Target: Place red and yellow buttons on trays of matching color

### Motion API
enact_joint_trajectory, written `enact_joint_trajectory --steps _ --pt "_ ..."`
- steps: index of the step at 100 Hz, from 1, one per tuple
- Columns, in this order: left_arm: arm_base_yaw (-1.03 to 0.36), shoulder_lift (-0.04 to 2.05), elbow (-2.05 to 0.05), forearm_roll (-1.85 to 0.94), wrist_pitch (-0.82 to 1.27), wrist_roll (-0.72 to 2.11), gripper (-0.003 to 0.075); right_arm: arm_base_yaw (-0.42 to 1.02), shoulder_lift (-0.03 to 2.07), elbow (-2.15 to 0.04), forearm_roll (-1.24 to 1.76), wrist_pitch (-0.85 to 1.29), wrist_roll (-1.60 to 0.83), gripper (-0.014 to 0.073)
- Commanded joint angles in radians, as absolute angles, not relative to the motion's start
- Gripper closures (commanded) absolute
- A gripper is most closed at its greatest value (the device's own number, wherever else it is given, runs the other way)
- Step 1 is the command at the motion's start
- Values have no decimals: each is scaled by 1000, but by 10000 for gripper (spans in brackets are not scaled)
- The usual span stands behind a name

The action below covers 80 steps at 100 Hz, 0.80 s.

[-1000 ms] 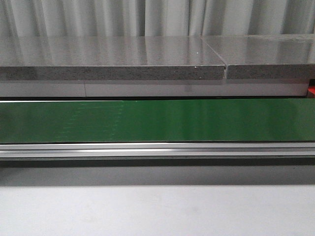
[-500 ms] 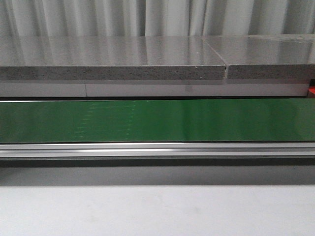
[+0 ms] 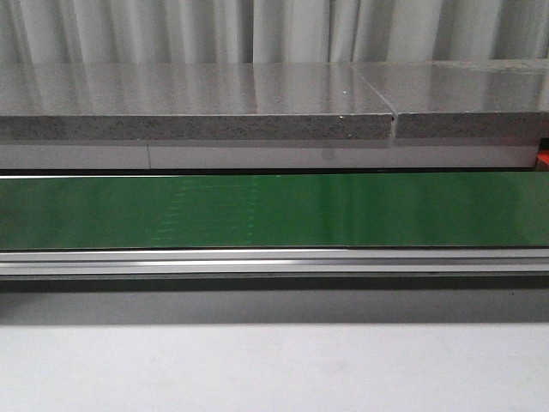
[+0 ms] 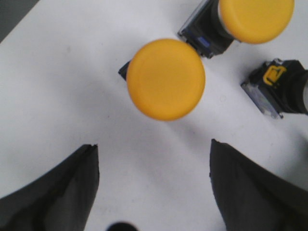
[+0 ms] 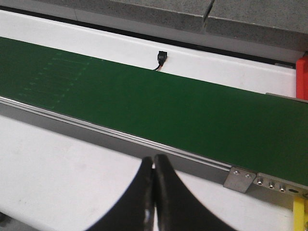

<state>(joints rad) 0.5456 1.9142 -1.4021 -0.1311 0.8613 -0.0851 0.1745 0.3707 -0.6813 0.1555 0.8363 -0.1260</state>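
Left gripper jaws wide, round yellow-capped push button just beyond them; right gripper jaws closed, empty.

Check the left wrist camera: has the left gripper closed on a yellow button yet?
No, the left gripper is open, its fingers spread wide above the white table, with the nearest yellow button lying untouched beyond the fingertips.

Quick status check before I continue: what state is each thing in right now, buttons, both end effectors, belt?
Left end effector: open, above the white table, holding nothing.
Right end effector: shut, empty.
Nearest yellow button: cap up, free on the table.
Second yellow button: tilted, partly out of frame.
Third button: upright, cap colour hidden.
Green belt: carrying nothing.
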Motion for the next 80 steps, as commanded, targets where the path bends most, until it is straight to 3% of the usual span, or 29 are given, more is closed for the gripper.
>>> enact_joint_trajectory --steps 1,41,67,80 --pt "548 1889 -1435 -140 769 -98 239 175 376 -704 162 769 -133 700" --pt "546 1929 -1438 -141 614 -98 251 175 376 -704 162 769 -133 700" --pt "546 1930 -1438 -143 607 -98 503 175 376 -704 162 769 -133 700" --pt "546 1924 -1438 -143 617 -97 589 175 376 -704 162 769 -133 700"
